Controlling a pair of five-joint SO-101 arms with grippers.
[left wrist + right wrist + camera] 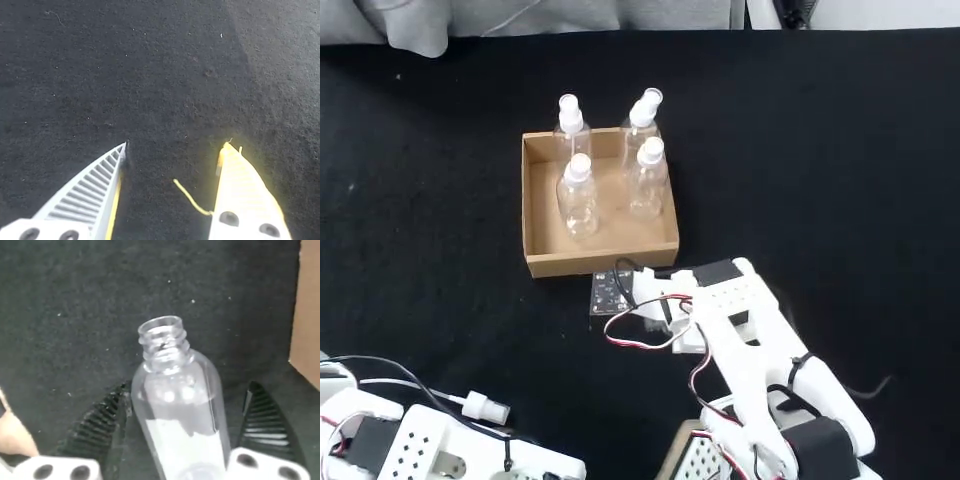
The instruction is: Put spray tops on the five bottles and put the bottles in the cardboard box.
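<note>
Brown cardboard box (600, 262) sits in the middle of the black bench (840, 150). Four bottles stand inside it, and each one has a white spray top on. The back two bottles (569, 135) are by the far wall of the box. The front two bottles (578, 200) stand just in front of them, near the middle of the box.

One more bottle, the open bottle (180, 410), has no top on, so its round mouth is bare. It is clear and see-through. It sits between the black right fingers (95, 425), which are spread apart. One finger looks like it touches the side of the bottle. The other finger has a dark gap next to it. A brown edge of the box is close by in the right wrist view.

From above, the right arm (750, 340) is stretched out over the bench, with its front end just beside the near wall of the box. Red and white wires (640, 335) loop off it.

A loose spray top (485, 407) lies on its side on the bench, well apart from the box and close to the left arm (410, 440).

Over bare bench, the left fingers (95, 190) are spread wide with nothing between them. A thin yellow thread (192, 197) lies by one finger.
</note>
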